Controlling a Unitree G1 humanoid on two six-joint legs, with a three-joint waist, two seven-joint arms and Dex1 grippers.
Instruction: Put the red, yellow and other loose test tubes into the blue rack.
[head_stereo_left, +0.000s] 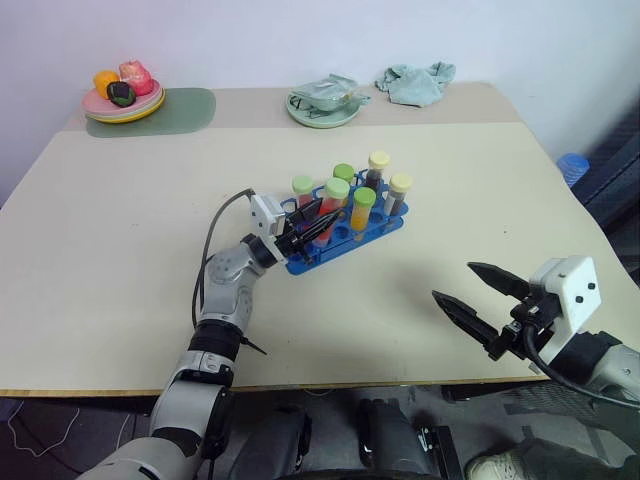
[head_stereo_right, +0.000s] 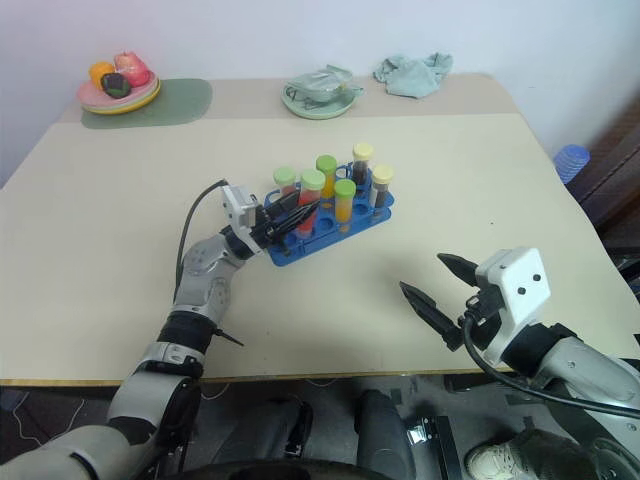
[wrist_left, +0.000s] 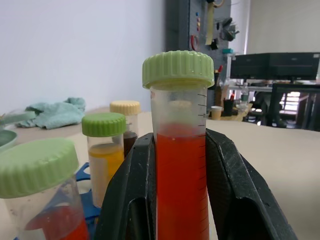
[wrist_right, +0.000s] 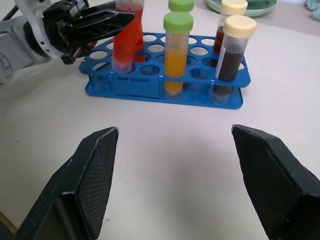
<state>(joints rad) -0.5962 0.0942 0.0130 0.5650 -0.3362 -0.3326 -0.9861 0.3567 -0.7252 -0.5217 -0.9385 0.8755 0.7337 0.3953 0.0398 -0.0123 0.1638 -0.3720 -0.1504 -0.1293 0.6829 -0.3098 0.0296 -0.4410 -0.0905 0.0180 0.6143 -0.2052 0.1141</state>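
left gripper (head_stereo_left: 312, 224) is clamped on the red tube (wrist_right: 126, 35), which is only at the mouth of a near-row hole of the blue rack (wrist_right: 150, 90), not seated yet I think. Let go slowly and back straight out; right gripper (wrist_right: 172, 165) hangs part open, empty, nearer than the rack

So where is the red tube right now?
The red tube is clamped in the left tool, upright, its bottom at the mouth of a hole at the blue rack's left end, beside the yellow tube.

Bare worktop (head_stereo_left: 120, 270) lies all around the rack (head_stereo_left: 345, 235), wide open between it and the right hand (head_stereo_left: 468, 290). Upright tubes (head_stereo_left: 362, 210) crowd the rack, and the left hand (head_stereo_left: 305, 225) blocks its near-left end.
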